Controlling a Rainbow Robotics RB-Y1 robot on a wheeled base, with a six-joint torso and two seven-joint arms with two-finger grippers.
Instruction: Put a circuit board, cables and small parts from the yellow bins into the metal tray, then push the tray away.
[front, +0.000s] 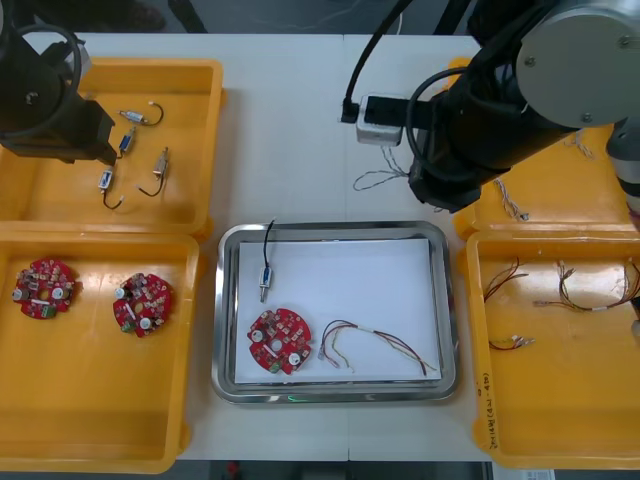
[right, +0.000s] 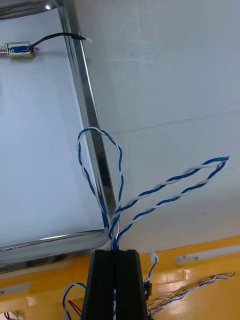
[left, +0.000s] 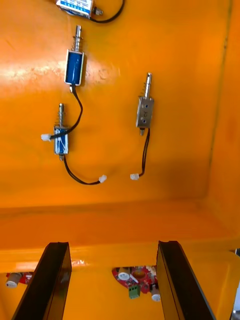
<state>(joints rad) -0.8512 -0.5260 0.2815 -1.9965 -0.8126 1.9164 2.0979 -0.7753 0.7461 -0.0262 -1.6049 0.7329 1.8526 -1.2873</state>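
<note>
Blue and white cable held just off the tray's far right corner.

The twisted blue and white cable (right: 165, 187) is pinched around its middle between the shut fingers of the right gripper (right: 114, 252). Its loops spread away from the fingertips: one crosses over the rim of the metal tray (right: 87, 115), the others hang above the table (right: 165, 75). In the front view the tray's white middle lies at about 7 o'clock from this gripper, so I judge the release calls for a short move that way. The left gripper (left: 114, 250) hangs wide open and empty above the far left yellow bin (left: 150, 60).
</note>
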